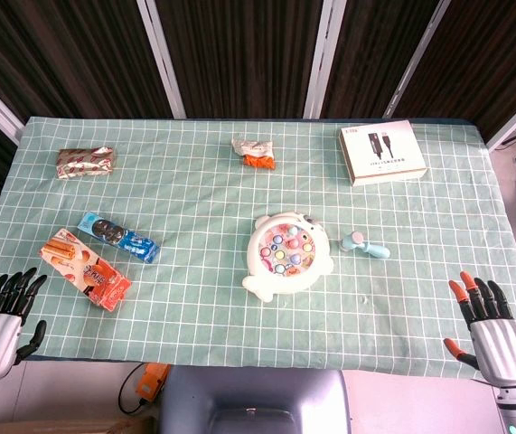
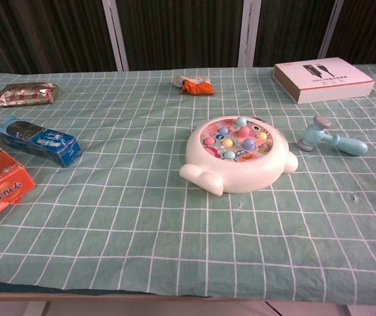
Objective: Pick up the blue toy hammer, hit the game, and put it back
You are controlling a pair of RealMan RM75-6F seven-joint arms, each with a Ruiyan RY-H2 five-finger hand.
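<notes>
Nothing done yet, by the look of it: blue toy hammer (image 2: 331, 139) lying untouched on the worktop (image 1: 194, 199) just right of the game (image 1: 286, 254), right hand (image 1: 492, 330) and left hand (image 1: 0, 321) both empty, fingers apart, at the near edge.

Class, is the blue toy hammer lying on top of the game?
No, the blue toy hammer lies on the cloth beside the game.

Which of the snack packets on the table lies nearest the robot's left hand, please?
The orange packet at the near left edge; the blue packet and silver packet lie farther from the left hand.
</notes>
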